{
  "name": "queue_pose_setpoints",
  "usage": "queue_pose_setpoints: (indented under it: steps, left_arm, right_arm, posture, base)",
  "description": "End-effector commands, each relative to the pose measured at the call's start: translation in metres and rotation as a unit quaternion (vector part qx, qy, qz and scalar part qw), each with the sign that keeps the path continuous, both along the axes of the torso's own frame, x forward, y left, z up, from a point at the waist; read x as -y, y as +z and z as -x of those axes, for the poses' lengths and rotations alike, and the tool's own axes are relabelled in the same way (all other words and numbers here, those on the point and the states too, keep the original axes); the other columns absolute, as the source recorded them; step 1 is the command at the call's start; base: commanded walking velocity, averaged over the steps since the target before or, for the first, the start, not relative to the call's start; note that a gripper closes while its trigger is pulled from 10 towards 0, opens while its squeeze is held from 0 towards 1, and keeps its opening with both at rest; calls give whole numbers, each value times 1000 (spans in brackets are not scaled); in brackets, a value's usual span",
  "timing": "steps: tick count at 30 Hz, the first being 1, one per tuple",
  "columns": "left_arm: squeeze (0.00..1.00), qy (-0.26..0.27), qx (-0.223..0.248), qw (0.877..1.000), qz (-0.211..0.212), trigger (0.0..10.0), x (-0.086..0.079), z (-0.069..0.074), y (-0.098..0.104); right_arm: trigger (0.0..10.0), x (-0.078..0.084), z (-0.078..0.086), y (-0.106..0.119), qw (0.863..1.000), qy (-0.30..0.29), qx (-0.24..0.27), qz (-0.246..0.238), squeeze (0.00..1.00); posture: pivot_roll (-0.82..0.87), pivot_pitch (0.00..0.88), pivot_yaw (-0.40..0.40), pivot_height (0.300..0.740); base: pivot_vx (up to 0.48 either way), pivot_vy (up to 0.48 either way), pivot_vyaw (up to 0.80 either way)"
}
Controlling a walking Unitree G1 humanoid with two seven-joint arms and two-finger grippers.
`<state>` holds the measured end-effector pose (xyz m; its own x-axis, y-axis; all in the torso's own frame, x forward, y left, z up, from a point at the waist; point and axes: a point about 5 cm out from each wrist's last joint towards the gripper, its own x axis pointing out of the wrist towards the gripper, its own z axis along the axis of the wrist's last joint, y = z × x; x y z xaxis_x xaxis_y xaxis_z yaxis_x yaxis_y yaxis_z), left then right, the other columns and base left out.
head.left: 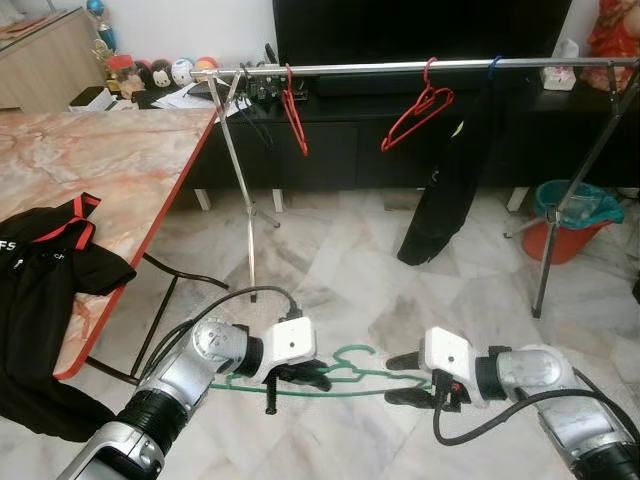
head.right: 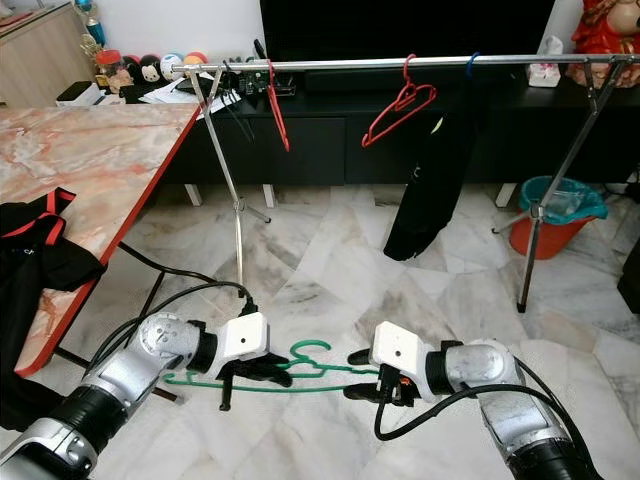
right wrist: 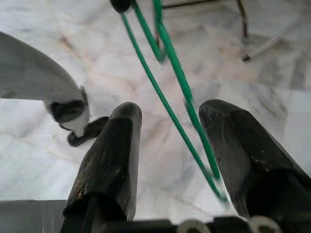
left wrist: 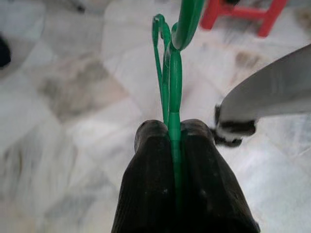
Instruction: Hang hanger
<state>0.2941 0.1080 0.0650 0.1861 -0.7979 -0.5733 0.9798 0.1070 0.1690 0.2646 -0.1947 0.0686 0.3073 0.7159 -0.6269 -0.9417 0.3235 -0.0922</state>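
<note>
A green wire hanger (head.left: 352,371) lies roughly level, high above the marble floor between my two arms. My left gripper (head.left: 300,380) is shut on it; in the left wrist view its fingers (left wrist: 150,160) pinch the green wire (left wrist: 174,73) between them. My right gripper (head.left: 405,378) stands open at the hanger's other end, and the green wire (right wrist: 178,74) passes between its spread fingers (right wrist: 114,145) without being clamped. Ahead, a metal clothes rail (head.left: 400,68) stands at head height, with two red hangers (head.left: 420,108) and a dark garment (head.left: 445,190) hanging on it.
A marble-topped table (head.left: 120,170) with a red edge stands on the left, a black jacket (head.left: 40,290) draped over its corner. The rail's legs (head.left: 240,190) splay onto the floor. A red bucket (head.left: 572,222) sits at the right. A black TV cabinet (head.left: 340,150) runs behind the rail.
</note>
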Motion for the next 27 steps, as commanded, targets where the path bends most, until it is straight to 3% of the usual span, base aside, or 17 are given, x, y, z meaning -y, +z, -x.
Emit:
queue_pose_setpoints:
  steps: [1,5,6,7,10,11,12,15,17,20,21,22,24,25,26,27]
  left_arm:
    - [0,57,13,998,-30,0,-17,-3,-12]
    - [0,104,18,994,-40,0,-23,-3,-22]
    - [0,178,19,983,-49,10000,-28,-2,-37]
    - [0,178,19,983,-49,10000,-28,-2,-37]
    - [0,283,5,958,-54,10000,-34,5,-59]
    - [0,283,5,958,-54,10000,-34,5,-59]
    - [0,356,-19,933,-44,10000,-38,14,-74]
    - [0,460,-61,886,-12,10000,-47,23,-87]
    - [0,495,-49,868,-18,10000,-59,24,-89]
    - [0,580,-56,813,4,10000,-83,19,-85]
    - [0,594,-58,803,2,10000,-89,21,-86]
    - [0,598,-60,799,-7,10000,-93,25,-89]
    - [0,594,-67,801,-44,10000,-100,41,-100]
    - [0,594,-67,801,-44,10000,-100,41,-100]
    - [0,585,-75,802,-94,10000,-110,62,-114]
    - [0,587,-82,797,-113,10000,-115,73,-120]
  right_arm:
    - [10000,2,-5,-5,999,-31,14,13,0]
    - [10000,7,-8,-12,997,-67,18,28,0]
    - [10000,14,-14,-26,987,-151,28,40,0]
    - [10000,14,-14,-26,987,-151,28,40,0]
    - [10000,17,-19,-48,957,-287,32,39,0]
    - [10000,17,-19,-48,957,-287,32,39,0]
    - [10000,13,-11,-71,921,-389,-5,21,0]
    - [10000,7,11,-100,880,-471,-59,19,0]
    - [10000,8,25,-114,849,-522,-81,20,0]
    - [10000,14,44,-127,802,-588,-102,16,0]
    - [10000,15,50,-131,784,-611,-113,9,0]
    - [10000,17,58,-135,765,-633,-122,1,0]
    - [10000,18,66,-140,744,-655,-133,-5,0]
    - [10000,18,66,-140,744,-655,-133,-5,0]
    - [10000,18,74,-144,739,-659,-139,3,0]
    - [10000,19,79,-147,737,-661,-141,9,0]
  posture:
    - [-216,41,83,740]
    - [-213,43,82,740]
    - [-216,44,82,740]
    - [-216,44,82,740]
    - [-224,48,83,740]
    - [-224,48,83,740]
    - [-220,47,83,740]
    - [-214,38,81,740]
    - [-220,37,78,740]
    - [-210,25,74,740]
    - [-209,23,73,740]
    - [-209,13,73,740]
    - [-216,4,77,740]
    - [-216,4,77,740]
    - [-227,0,78,740]
    - [-231,0,77,740]
  base:
    - [0,0,0]
    - [0,0,0]
    - [0,0,0]
    - [0,0,0]
    - [0,0,0]
    - [0,0,0]
    - [0,0,0]
    - [0,0,0]
    - [0,0,0]
    - [0,0,0]
    - [0,0,0]
    - [0,0,0]
    - [0,0,0]
    - [0,0,0]
    - [0,0,0]
    - [0,0,0]
